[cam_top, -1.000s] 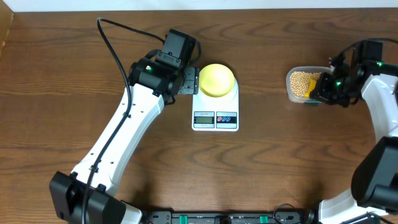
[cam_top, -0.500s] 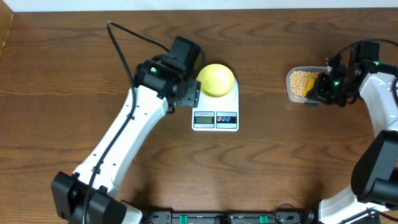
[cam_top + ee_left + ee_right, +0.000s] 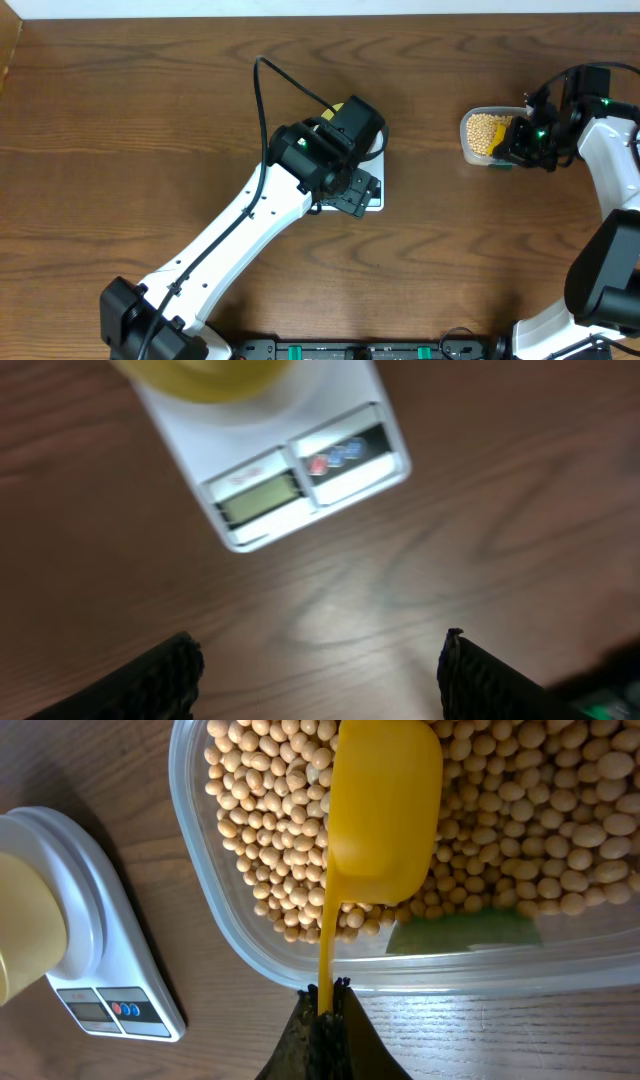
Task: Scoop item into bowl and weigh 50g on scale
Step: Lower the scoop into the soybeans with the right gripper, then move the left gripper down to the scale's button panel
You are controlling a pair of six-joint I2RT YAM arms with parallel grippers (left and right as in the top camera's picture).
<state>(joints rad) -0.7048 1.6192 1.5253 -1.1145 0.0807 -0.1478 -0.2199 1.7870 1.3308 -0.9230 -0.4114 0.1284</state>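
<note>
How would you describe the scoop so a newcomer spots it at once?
At the right of the table stands a clear tub of beige beans. The scoop lies in it, its thin handle pinched by the right gripper. It alone is bright yellow with a handle; the bowl on the scale is paler.

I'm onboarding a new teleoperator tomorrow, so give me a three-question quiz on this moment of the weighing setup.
1. Fill the gap: the bowl stands on the ____.
2. True or false: the left gripper is shut on the bowl.
3. Pick one. The right gripper grips: A) the rim of the bowl; B) the handle of the yellow scoop; C) nothing.

Key
1. scale.
2. False: its jaws stand open and empty.
3. B. The cup of the yellow scoop is among the beans in the tub.
</note>
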